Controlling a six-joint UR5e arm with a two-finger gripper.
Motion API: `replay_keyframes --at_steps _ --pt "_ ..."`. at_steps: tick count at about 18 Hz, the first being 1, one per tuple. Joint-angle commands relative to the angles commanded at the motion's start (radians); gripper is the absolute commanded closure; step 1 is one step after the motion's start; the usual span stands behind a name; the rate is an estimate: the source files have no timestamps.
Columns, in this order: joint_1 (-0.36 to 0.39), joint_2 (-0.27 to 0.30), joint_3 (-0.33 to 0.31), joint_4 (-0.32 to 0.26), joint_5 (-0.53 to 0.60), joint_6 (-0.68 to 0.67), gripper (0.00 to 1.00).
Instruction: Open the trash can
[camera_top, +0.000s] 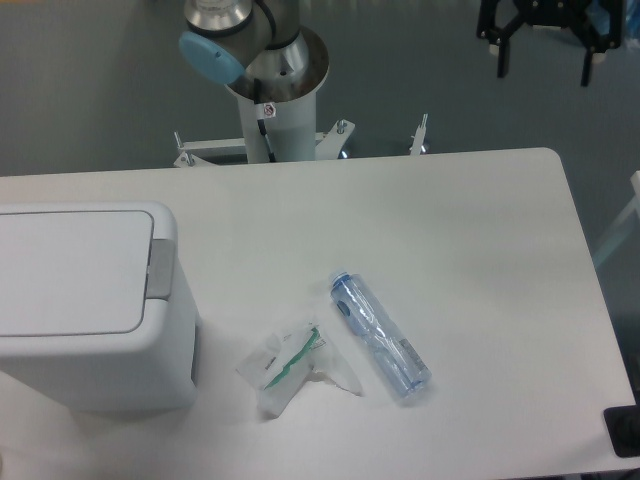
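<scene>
The white trash can (85, 310) stands at the table's left edge. Its flat lid (70, 270) lies shut, with a small grey push tab (161, 268) at the lid's right edge. My gripper (545, 60) hangs at the top right, high above the table's far right corner and far from the can. Its two black fingers (502, 55) point down and stand apart, with nothing between them.
A clear plastic bottle (380, 337) lies on the table right of centre. A crumpled clear wrapper with green (290, 365) lies between it and the can. The arm's base column (270, 90) stands behind the table's far edge.
</scene>
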Motion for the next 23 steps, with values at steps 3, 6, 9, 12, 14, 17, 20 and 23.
replay_keyframes --at_steps 3,6,9,12,14,17,20,23 --pt "-0.002 0.0 0.002 0.0 0.002 -0.003 0.0" --pt "-0.026 0.0 0.003 0.014 -0.003 -0.105 0.0" --pt "-0.101 -0.006 0.0 0.049 -0.009 -0.337 0.0" --pt "-0.165 -0.009 -0.009 0.123 -0.009 -0.564 0.0" --pt "-0.216 -0.009 -0.015 0.146 -0.008 -0.659 0.0" --pt "-0.271 -0.006 -0.041 0.153 -0.008 -0.764 0.0" --pt "-0.342 -0.009 -0.049 0.153 -0.008 -0.85 0.0" --pt "-0.394 -0.015 -0.055 0.156 -0.009 -0.949 0.0"
